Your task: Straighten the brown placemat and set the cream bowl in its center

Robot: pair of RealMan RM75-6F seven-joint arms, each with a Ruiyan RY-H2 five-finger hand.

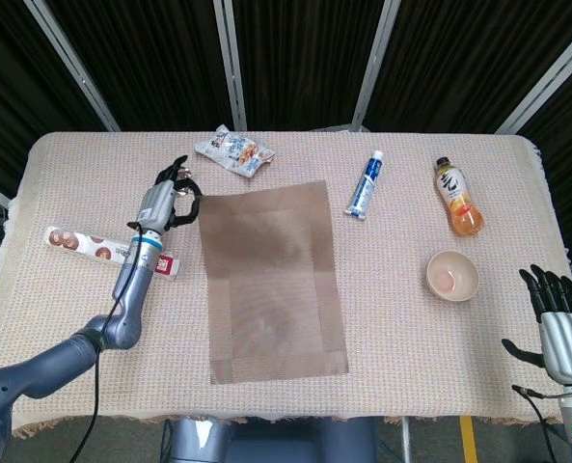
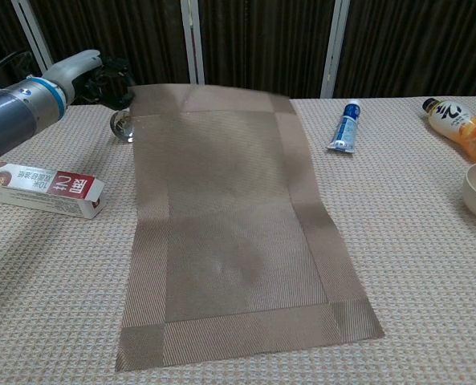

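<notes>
The placemat (image 1: 271, 280) lies unfolded lengthwise on the counter (image 1: 440, 367), its near end flat near the front edge and its far end lifted off the cloth. The left hand (image 1: 167, 196) grasps the far left corner of the mat with its fingers (image 1: 177, 172) closed on it; in the chest view the raised far edge hides the snack bag and most of the ladle (image 2: 122, 125). The bowl (image 1: 451, 275) sits well to the right of the mat, near the counter's right edge, just in front of the bottle (image 1: 458, 197). The right hand (image 1: 559, 328) hangs off the counter's right front corner, fingers straight and apart, holding nothing. A tube (image 1: 366, 183) lies just right of the mat's far end, and a box (image 1: 93, 248) lies to the left of the mat.
</notes>
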